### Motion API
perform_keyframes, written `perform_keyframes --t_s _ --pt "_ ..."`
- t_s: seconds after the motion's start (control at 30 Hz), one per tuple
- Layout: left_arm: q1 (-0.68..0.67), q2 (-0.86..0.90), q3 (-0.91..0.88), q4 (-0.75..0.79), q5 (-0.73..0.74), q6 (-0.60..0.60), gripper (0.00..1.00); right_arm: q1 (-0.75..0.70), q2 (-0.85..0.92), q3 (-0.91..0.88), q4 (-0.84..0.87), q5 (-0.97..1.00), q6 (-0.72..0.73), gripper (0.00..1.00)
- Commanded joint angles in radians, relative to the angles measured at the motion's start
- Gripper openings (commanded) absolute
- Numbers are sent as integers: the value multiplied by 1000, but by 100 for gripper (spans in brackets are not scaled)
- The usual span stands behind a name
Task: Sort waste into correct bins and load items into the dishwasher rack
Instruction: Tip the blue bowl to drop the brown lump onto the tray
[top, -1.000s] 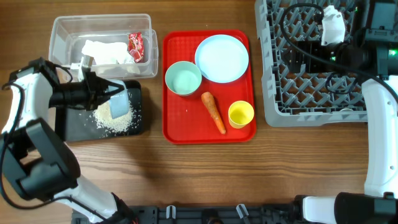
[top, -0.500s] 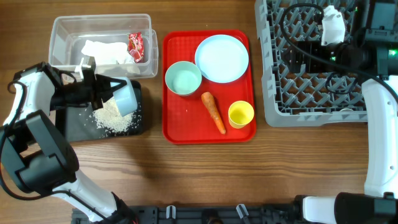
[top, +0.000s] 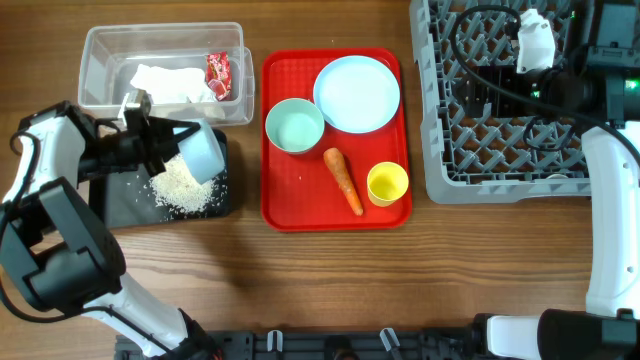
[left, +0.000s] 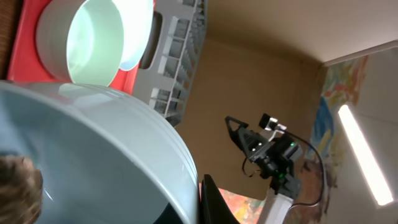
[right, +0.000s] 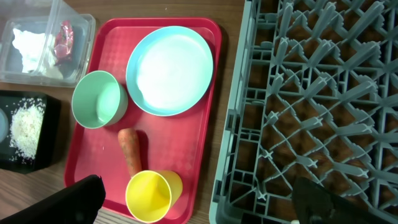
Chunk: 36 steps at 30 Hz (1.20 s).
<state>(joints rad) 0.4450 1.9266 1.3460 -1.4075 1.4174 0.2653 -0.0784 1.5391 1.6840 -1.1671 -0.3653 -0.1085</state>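
The top camera hangs high and looks straight down on the brown wooden table (top: 320, 280), but does not see it all. The left wrist camera sits very near the light blue round bowl (left: 93, 162) and looks sideways past it to the pale green round bowl (left: 93, 40). The right wrist camera looks down over the big grey plastic peg rack (right: 311, 93) and the flat red plastic tray (right: 186, 143). All three views share the green bowl, tray and rack.

The wooden table (top: 300, 290) carries four items directly. A clear tub (top: 160, 28) sits at the upper left of the frame, with a black tray (top: 125, 200) just below it. A red tray (top: 300, 190) lies at centre, and a grey rack (top: 500, 150) occupies the upper right.
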Motion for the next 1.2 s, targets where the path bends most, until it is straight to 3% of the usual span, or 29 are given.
perform_keyframes --t_s 0.0,0.4,0.93,1.0,1.17 --pt "26 5 12 -5 45 19 4 -2 15 9 -1 6 7 100" --pt "41 5 12 -58 159 8 4 -1 15 9 -1 6 7 100" --pt "71 5 12 -71 153 60 4 -1 15 9 0 6 6 100" --pt "71 5 12 -3 82 151 4 -1 15 9 0 6 7 100" --pt "63 5 12 133 -289 261 4 -1 15 9 1 6 7 100"
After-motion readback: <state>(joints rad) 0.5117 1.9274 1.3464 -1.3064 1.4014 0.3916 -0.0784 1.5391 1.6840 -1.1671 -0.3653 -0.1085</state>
